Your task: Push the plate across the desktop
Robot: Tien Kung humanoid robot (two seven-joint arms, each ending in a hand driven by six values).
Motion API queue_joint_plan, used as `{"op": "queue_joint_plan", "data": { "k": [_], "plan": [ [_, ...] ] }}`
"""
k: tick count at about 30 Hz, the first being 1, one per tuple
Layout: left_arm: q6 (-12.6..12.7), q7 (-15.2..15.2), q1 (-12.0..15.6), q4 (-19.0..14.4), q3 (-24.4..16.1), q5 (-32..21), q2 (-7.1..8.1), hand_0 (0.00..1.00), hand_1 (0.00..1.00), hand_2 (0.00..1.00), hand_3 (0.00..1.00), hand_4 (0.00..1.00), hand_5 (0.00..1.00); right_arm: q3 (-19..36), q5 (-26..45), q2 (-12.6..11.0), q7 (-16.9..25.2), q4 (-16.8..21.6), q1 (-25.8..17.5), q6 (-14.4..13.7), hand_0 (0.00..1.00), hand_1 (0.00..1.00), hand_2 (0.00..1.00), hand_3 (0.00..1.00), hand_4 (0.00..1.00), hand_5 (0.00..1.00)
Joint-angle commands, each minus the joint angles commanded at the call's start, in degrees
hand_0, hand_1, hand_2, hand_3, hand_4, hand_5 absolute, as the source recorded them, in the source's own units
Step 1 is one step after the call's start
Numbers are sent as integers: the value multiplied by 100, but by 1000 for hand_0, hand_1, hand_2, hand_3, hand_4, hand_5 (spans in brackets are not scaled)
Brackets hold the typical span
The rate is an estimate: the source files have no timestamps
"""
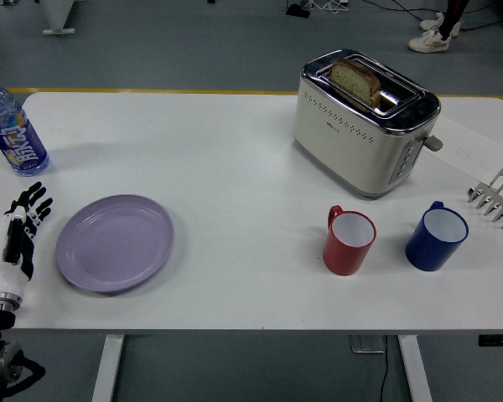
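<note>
A lavender plate lies flat on the white table, at the left near the front edge. My left hand rests over the table just left of the plate, fingers stretched out and spread, holding nothing. A small gap separates its fingertips from the plate's left rim. The right arm is out of the picture.
A blue-capped water bottle stands at the back left. A cream toaster with a bread slice sits at the back right. A red mug and a blue mug stand front right, a metal rack at the right edge.
</note>
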Motion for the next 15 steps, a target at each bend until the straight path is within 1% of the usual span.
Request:
{"op": "queue_joint_plan", "data": {
  "k": [5,7,9,15],
  "plan": [
    [2,-15,44,-7,42,-35,-104,850,873,920,881,550,998,-13,-3,1,3,0,15,11,635,588,680,718,422,486],
    [21,-36,53,-43,52,-112,-160,848,872,919,880,547,998,-11,-14,1,4,0,21,17,635,588,680,718,422,488],
    [49,-71,57,-93,40,-185,-252,848,872,919,880,547,998,-7,-43,-1,2,0,32,28,635,588,680,718,422,488],
    [92,-132,50,-108,52,-236,-407,846,872,919,875,543,998,-10,-67,0,-4,3,43,39,635,588,680,718,421,487]
  ]
}}
